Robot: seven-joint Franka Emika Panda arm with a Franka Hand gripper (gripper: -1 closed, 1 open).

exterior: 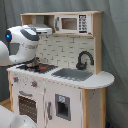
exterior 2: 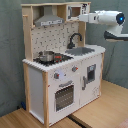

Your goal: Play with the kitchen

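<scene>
The robot arm (exterior 2: pixel 102 18) reaches toward the top shelf of the kitchen (exterior 2: pixel 60 60) from the second exterior view's right. I cannot tell how its hand is set. The kitchen stands on a wooden floor (exterior 2: pixel 107 107), with a grey curtain (exterior 2: pixel 10 50) behind it. A small pot (exterior 2: pixel 46 56) sits on the stove, left of the sink (exterior 2: pixel 82 50) and black faucet (exterior 2: pixel 74 39).

The tall white and light-wood toy kitchen (exterior: pixel 60 75) (exterior 2: pixel 62 65) stands upright on the wooden floor (exterior 2: pixel 95 112). In the first exterior view, its grey sink basin (exterior: pixel 72 74) lies right of the stovetop (exterior: pixel 37 66) (a small metal pot (exterior 2: pixel 46 56) rests there), the black curved faucet (exterior: pixel 84 60) behind it.
</scene>
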